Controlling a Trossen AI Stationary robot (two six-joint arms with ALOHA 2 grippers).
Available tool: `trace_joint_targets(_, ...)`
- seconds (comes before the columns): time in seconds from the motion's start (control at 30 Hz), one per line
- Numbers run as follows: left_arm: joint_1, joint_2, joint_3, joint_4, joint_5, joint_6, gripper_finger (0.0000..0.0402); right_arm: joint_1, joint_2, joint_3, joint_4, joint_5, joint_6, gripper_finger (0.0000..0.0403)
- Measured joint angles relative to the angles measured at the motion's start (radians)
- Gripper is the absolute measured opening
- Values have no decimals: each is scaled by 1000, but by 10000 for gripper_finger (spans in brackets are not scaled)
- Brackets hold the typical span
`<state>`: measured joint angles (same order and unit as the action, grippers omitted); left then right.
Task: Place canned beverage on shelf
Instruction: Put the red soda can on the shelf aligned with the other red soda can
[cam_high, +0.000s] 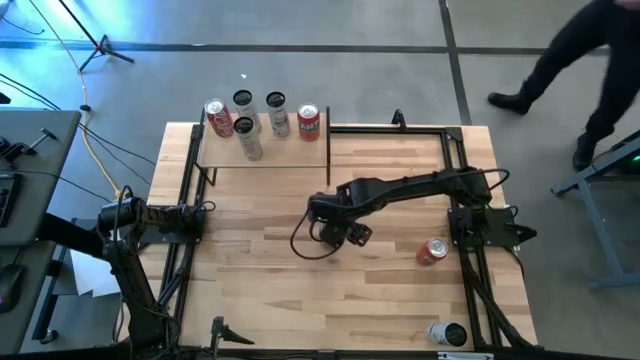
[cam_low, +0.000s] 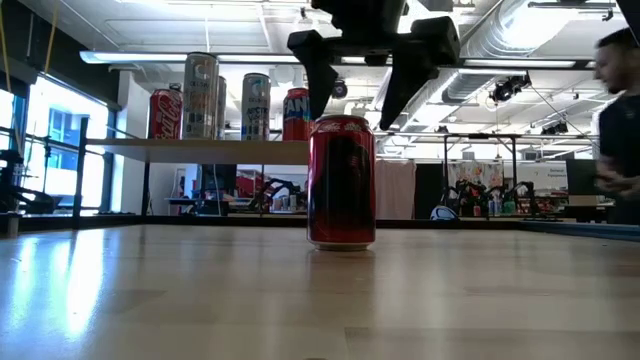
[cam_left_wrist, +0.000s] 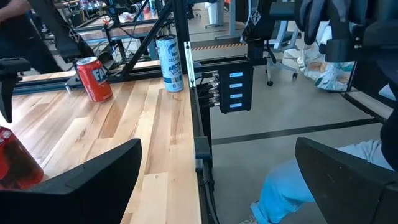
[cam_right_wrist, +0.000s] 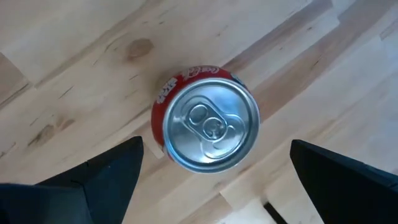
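Right gripper (cam_low: 362, 105) hung wide open over upright red aluminium cola can (cam_low: 341, 181), five cans stood on pale wooden shelf (cam_high: 290, 150), left gripper (cam_high: 205, 210) open, idle at table edge.

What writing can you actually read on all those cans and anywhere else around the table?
"Coca-Cola", in white script, part hidden: on the red can under the right pincer.
"FA": on the other red can standing on the table.
"FAN", cut off: on the shelf's orange-red can.
White script on the shelf's red can: too small to read.
Print on the tall pale can: too blurred to read.
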<state>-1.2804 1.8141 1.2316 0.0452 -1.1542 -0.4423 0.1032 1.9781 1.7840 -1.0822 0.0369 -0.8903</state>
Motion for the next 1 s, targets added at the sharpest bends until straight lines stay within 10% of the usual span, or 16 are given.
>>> trace_joint_targets(0.67, 0, 0, 0, 5, 0, 0, 399, -38, 100, 1, -34, -111, -107, 386)
trace_joint_targets(1.0, 0, 0, 0, 5, 0, 0, 399, -38, 100, 1, -31, -125, 109, 285)
